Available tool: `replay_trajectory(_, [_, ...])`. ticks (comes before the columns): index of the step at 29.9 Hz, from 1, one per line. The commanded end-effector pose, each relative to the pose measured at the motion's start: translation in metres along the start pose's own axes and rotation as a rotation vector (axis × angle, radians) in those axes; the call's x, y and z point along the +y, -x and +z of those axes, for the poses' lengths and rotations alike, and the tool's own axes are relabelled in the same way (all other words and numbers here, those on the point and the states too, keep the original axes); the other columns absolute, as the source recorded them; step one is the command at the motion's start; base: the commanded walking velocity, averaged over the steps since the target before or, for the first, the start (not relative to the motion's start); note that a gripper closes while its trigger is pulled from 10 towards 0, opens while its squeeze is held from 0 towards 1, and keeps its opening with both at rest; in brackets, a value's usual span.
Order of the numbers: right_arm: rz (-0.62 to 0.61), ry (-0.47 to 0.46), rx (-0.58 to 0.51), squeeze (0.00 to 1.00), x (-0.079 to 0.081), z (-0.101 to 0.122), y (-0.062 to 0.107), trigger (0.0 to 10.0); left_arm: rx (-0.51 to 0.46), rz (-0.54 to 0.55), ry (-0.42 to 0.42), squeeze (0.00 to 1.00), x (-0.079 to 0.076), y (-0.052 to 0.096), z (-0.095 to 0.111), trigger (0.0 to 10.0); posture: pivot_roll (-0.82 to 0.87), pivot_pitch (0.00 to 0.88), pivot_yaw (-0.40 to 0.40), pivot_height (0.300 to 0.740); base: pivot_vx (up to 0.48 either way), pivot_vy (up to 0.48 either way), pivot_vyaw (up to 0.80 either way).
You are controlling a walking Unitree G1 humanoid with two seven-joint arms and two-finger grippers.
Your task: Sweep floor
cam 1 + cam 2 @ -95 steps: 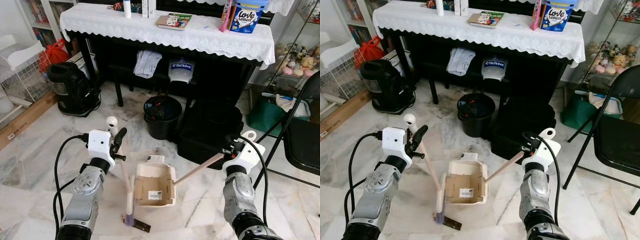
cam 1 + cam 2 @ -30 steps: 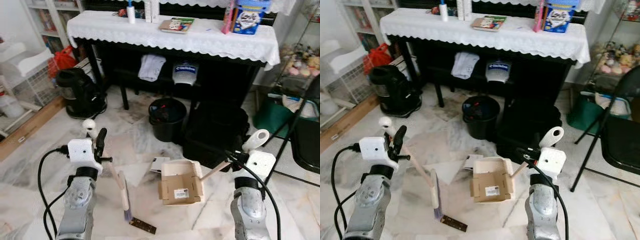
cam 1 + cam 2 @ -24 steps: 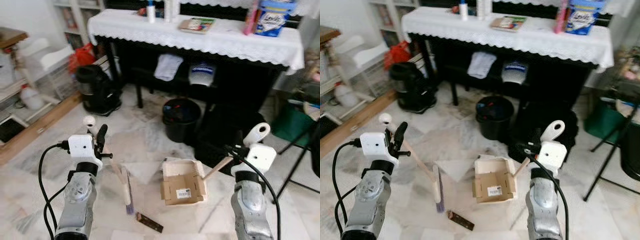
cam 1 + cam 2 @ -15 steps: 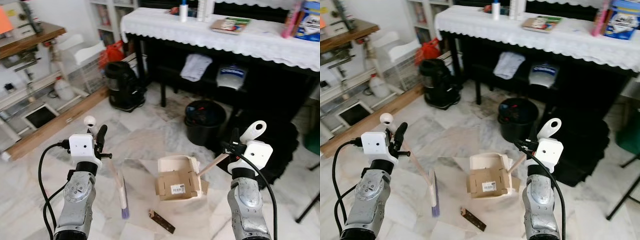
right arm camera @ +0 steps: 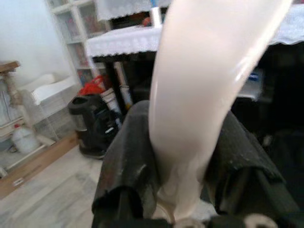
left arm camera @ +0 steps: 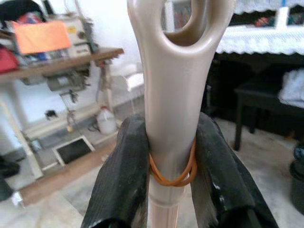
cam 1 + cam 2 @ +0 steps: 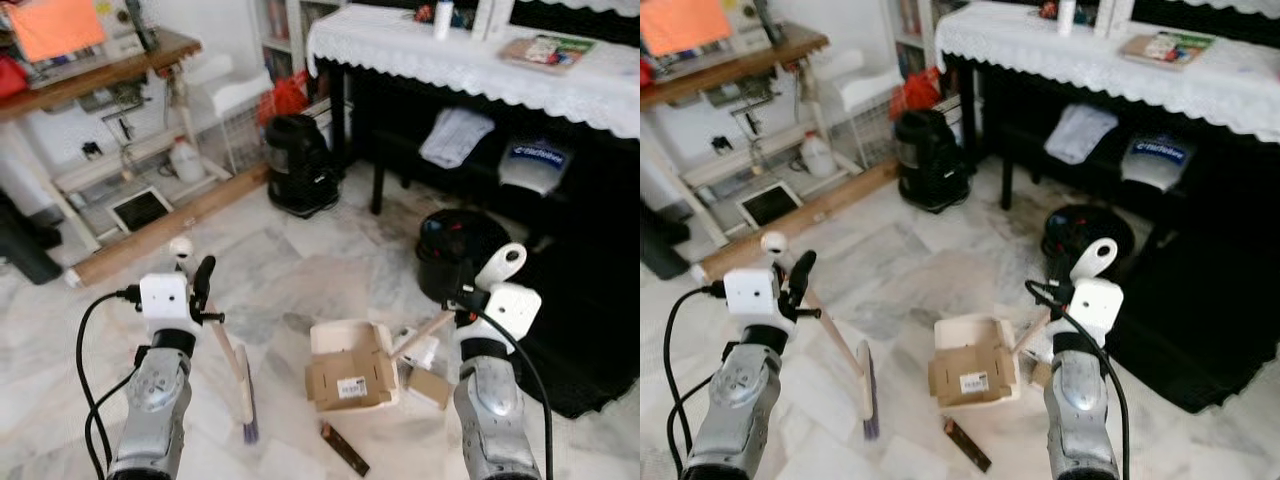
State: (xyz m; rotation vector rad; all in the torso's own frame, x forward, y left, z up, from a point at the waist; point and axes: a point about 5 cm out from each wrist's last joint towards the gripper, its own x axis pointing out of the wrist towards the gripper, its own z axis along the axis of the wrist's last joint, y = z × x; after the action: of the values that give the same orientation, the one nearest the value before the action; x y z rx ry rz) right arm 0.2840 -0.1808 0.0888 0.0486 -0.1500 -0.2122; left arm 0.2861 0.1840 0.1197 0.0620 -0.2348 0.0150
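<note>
My left gripper (image 7: 199, 287) is shut on the beige handle (image 6: 170, 118) of a short broom (image 7: 243, 396). The broom's brush end rests on the marble floor, left of the dustpan. An orange rubber band circles the handle between the black fingers (image 6: 124, 171). My right gripper (image 7: 463, 301) is shut on the cream handle (image 5: 194, 90) of a cream dustpan (image 7: 341, 337). The dustpan lies on the floor between my arms. A flattened cardboard box (image 7: 350, 379) sits in it. A dark brown strip (image 7: 345, 450) lies on the floor just in front of the dustpan.
A small cardboard piece (image 7: 430, 386) and white paper (image 7: 419, 351) lie right of the dustpan. Beyond stand a black bin (image 7: 460, 241), a black vacuum (image 7: 299, 166), a cloth-covered table (image 7: 450, 65), a wooden desk (image 7: 100, 75), a long plank (image 7: 170, 226) and a black bag (image 7: 590, 340).
The camera has swung to the left, bringing the wooden desk and plank into view and moving the table to the right. Both grippers keep their hold; broom and dustpan stay between the arms.
</note>
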Motion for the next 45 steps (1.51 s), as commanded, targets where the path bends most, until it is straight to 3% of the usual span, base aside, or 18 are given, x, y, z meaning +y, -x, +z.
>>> replay_trajectory(1, [0.03, -0.029, -0.066, 0.0, 0.011, 0.015, -0.005, 10.0, -0.017, 0.02, -0.036, 0.0, 0.008, 0.0, 0.005, 10.0, 0.05, 0.0, 0.056, 0.74, 0.0, 0.0, 0.78])
replay_trajectory(16, [0.038, -0.032, -0.079, 0.0, 0.01, 0.019, -0.013, 10.0, -0.009, 0.031, -0.041, 0.0, 0.01, -0.004, 0.005, 10.0, 0.06, 0.0, 0.05, 0.74, 0.0, 0.0, 0.79])
replay_trajectory(18, [0.043, -0.026, -0.095, 0.0, 0.009, 0.024, -0.022, 10.0, -0.016, 0.042, -0.046, 0.0, 0.012, -0.009, 0.006, 10.0, 0.06, 0.0, 0.042, 0.74, 0.0, 0.0, 0.78])
replay_trajectory(30, [0.05, 0.001, -0.107, 0.0, -0.001, 0.029, -0.033, 10.0, -0.028, 0.092, -0.073, 0.0, 0.025, -0.009, 0.009, 10.0, 0.09, 0.0, 0.019, 0.74, 0.0, 0.0, 0.79])
replay_trajectory(37, [0.04, 0.014, -0.097, 0.0, -0.008, 0.023, -0.032, 10.0, -0.004, 0.107, -0.086, 0.0, 0.032, 0.0, 0.001, 10.0, 0.1, 0.0, 0.019, 0.74, 0.0, 0.0, 0.78])
replay_trajectory(45, [0.067, 0.014, -0.084, 0.0, -0.004, 0.02, -0.026, 10.0, 0.019, 0.136, -0.097, 0.0, 0.039, 0.009, -0.003, 10.0, 0.11, 0.0, 0.008, 0.74, 0.0, 0.0, 0.79])
